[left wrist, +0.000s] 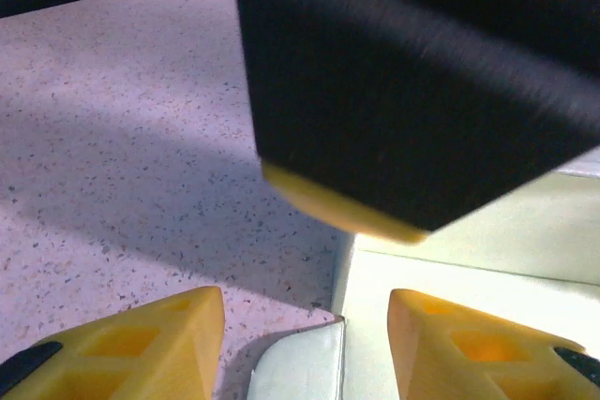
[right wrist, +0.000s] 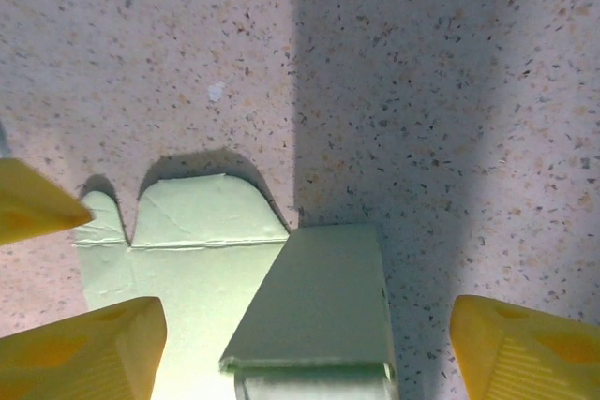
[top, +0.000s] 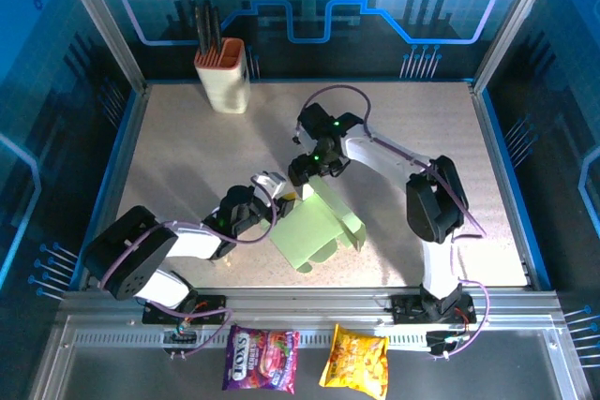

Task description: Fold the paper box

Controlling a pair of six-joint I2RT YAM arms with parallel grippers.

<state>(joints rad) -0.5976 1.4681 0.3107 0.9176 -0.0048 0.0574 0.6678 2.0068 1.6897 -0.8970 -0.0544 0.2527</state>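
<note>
Green paper box [top: 314, 231] lies half folded, right gripper [right wrist: 305, 334] wide open, left gripper [left wrist: 305, 311] half open, both empty; its raised panel [right wrist: 314, 297] likely needs pinching next.

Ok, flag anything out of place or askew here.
A purple Fox's candy bag and a yellow snack bag lie off the table, on the near metal ledge. The paper box lies skewed to the table edges, half folded.
</note>
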